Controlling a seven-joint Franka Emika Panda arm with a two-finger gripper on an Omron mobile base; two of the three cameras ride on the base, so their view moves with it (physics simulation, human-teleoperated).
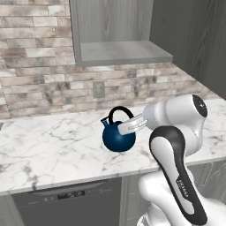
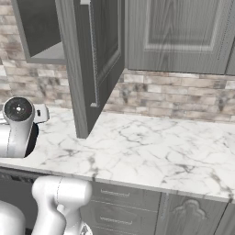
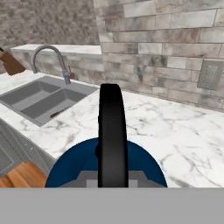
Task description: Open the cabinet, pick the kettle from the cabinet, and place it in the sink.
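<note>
Dark-blue kettle [image 1: 118, 137] hangs over the marble counter [image 1: 48, 145] — my gripper [image 1: 124, 128] is clamped on its black loop handle [image 3: 112, 135]. Sink [image 3: 41, 99] lies at 10 o'clock in the hand view, well apart. Cabinet [image 1: 119, 50] overhead — door [image 2: 94, 64] swung wide.

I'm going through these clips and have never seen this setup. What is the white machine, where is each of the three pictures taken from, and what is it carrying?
The white machine is a robot arm on a driving base in a rendered kitchen. Two cameras ride behind it, left and right; the third sits on its hand. In the left view, the gripper is shut on the black handle of the dark-blue kettle, over the marble counter. Above, the cabinet stands open, its shelf bare. The right view shows its swung-out door. The hand view looks past the kettle's handle toward the sink and faucet, farther along the counter. The kettle has not reached the sink.
</note>
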